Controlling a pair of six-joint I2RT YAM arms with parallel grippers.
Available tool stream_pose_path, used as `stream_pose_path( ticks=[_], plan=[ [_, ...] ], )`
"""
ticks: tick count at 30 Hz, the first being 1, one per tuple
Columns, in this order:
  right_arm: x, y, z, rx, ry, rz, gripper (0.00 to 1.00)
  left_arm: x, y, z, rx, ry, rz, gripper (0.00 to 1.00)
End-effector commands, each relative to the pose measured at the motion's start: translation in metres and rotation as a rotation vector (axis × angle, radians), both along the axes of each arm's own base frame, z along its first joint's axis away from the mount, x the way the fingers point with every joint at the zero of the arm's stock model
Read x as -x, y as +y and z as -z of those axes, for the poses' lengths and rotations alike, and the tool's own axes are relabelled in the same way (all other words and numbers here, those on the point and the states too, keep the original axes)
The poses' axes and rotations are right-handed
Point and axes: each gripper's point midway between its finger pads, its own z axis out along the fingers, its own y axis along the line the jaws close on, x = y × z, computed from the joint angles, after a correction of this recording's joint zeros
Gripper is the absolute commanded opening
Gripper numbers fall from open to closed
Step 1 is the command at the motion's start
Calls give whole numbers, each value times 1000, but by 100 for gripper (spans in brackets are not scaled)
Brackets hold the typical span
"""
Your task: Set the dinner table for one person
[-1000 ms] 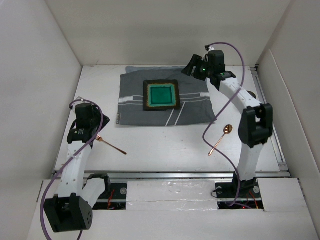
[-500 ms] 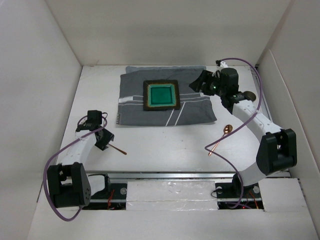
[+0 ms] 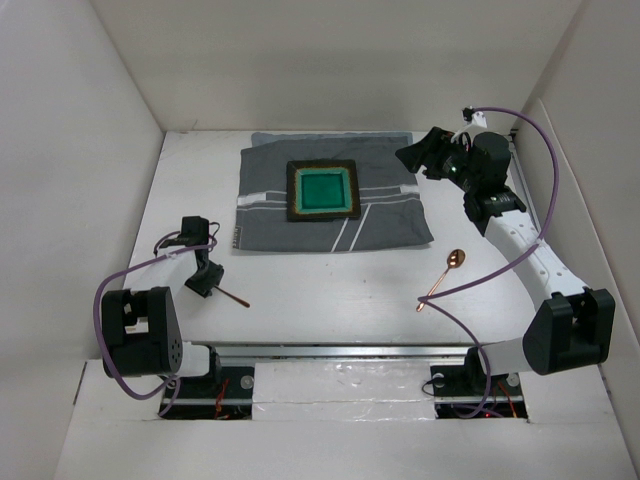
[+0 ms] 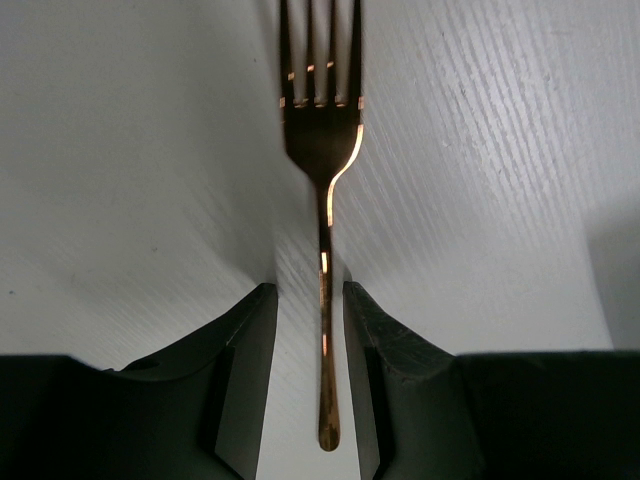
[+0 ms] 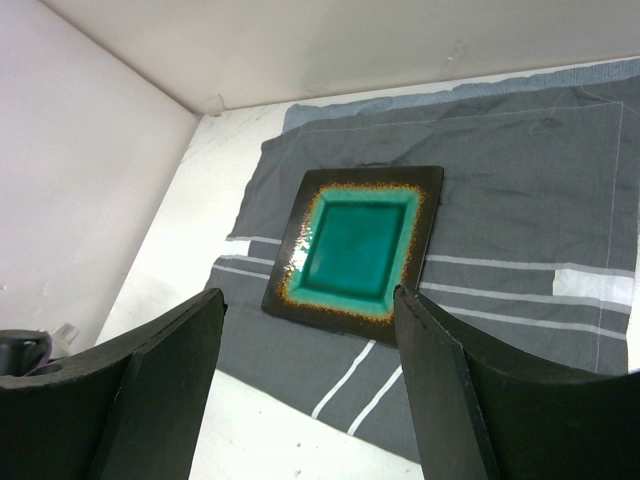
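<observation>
On the white dinner table [image 3: 330, 285] a copper fork [image 3: 236, 297] lies near the left front. My left gripper [image 3: 205, 282] is low over its handle. In the left wrist view the fork [image 4: 322, 150] lies flat on the table [image 4: 500, 150], tines pointing away. Its handle runs between the narrowly open jaws of my left gripper [image 4: 307, 297], with a gap on each side. A copper spoon [image 3: 443, 277] lies at the right front. My right gripper [image 3: 415, 152] is open and empty, held above the mat's right edge. In the right wrist view that gripper [image 5: 308, 293] faces the plate [image 5: 357, 248].
A grey white-striped cloth mat [image 3: 380, 220] lies at the back centre with a square teal plate [image 3: 323, 190], dark-rimmed, on it. White wall panels [image 3: 80, 150] close in the left, back and right sides. A metal rail [image 3: 330, 350] runs along the front edge.
The left arm folded back and its gripper dropped low along the fork's handle; the fork stayed in place. The right arm swung right, away from the plate.
</observation>
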Motion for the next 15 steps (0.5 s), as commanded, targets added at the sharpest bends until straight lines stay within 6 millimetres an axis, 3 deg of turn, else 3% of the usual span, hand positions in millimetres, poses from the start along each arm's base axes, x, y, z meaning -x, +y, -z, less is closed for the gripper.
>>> stream_pose_path(
  ticks=[1,7,8,9,12,15],
  plan=[
    [5,7,-15,-17,-60,-22,74,0,10,13,-45,33,-21,29],
    [7,6,-19,-2,-73,-5,73,-5,15,19,-71,51,-5,27],
    [7,6,-20,-3,-74,-3,73,-5,13,20,-65,54,2,10],
    [7,6,-19,-3,-72,-3,73,-6,10,21,-49,52,21,3],
    [8,5,-19,-1,-73,1,73,-9,7,22,-31,47,39,0],
    [9,4,-21,-2,-76,1,74,-20,8,8,-42,-1,68,0]
  ],
)
